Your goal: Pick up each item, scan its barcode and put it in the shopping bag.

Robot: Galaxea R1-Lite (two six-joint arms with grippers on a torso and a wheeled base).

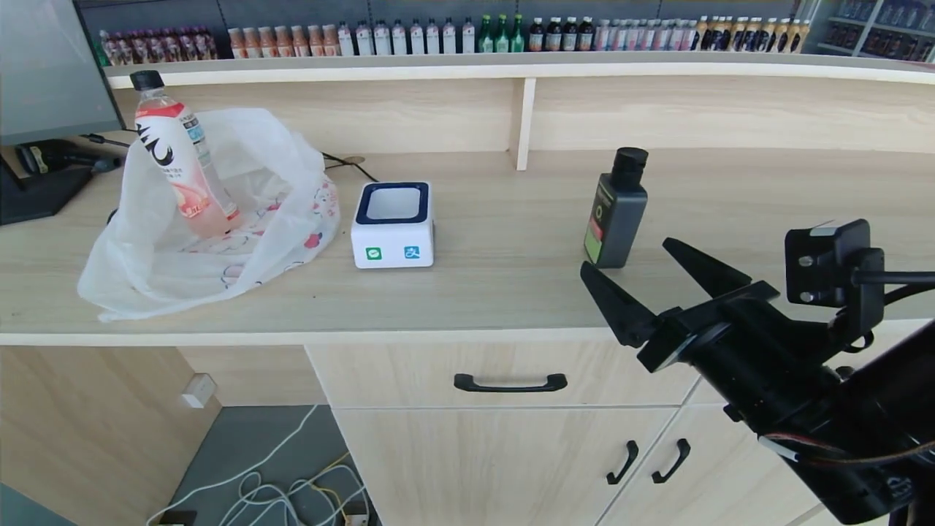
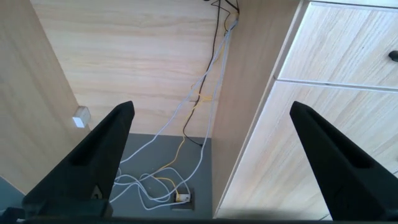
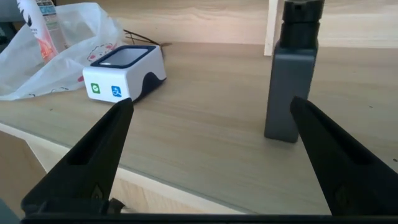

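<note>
Wide-open right hand (image 3: 211,102) faces dark bottle (image 1: 616,212), left hand (image 2: 211,106) released; one scanner (image 1: 393,225) between two bottles, pink bottle (image 1: 179,157) in bag (image 1: 285,197).

The table (image 1: 497,292) carries two bottles: one pink drink bottle (image 1: 182,157) inside the one white shopping bag (image 1: 285,212), and one dark grey bottle (image 1: 616,212). There is one white scanner box (image 1: 393,226) and one black handheld scanner (image 1: 55,157). Three black handles (image 1: 510,383) sit on the cabinet front below; the far shelf bottles (image 1: 438,36) are too many to count.
</note>
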